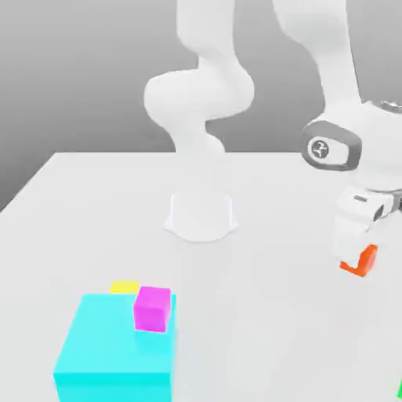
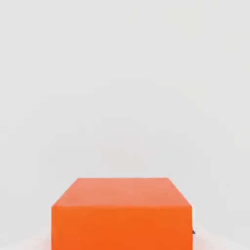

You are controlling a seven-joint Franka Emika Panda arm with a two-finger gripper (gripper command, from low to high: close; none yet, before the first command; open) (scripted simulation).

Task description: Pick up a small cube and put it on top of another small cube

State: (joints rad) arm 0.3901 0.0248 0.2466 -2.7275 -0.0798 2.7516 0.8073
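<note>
A small orange cube [image 1: 363,262] is held tilted above the white table at the exterior view's right. My gripper [image 1: 355,253] reaches down over it and is shut on it, and the white hand covers the cube's upper part. In the hand view the orange cube [image 2: 122,215] lies very close, with bare table beyond it. A small magenta cube [image 1: 151,308] rests at the far right corner of a large cyan block [image 1: 110,353], at the exterior view's lower left. A small yellow cube [image 1: 124,286] peeks out just behind the cyan block.
The arm's white base [image 1: 201,213] stands on the table [image 1: 94,220] at mid-back. A sliver of something green [image 1: 400,388] shows at the exterior view's lower right edge.
</note>
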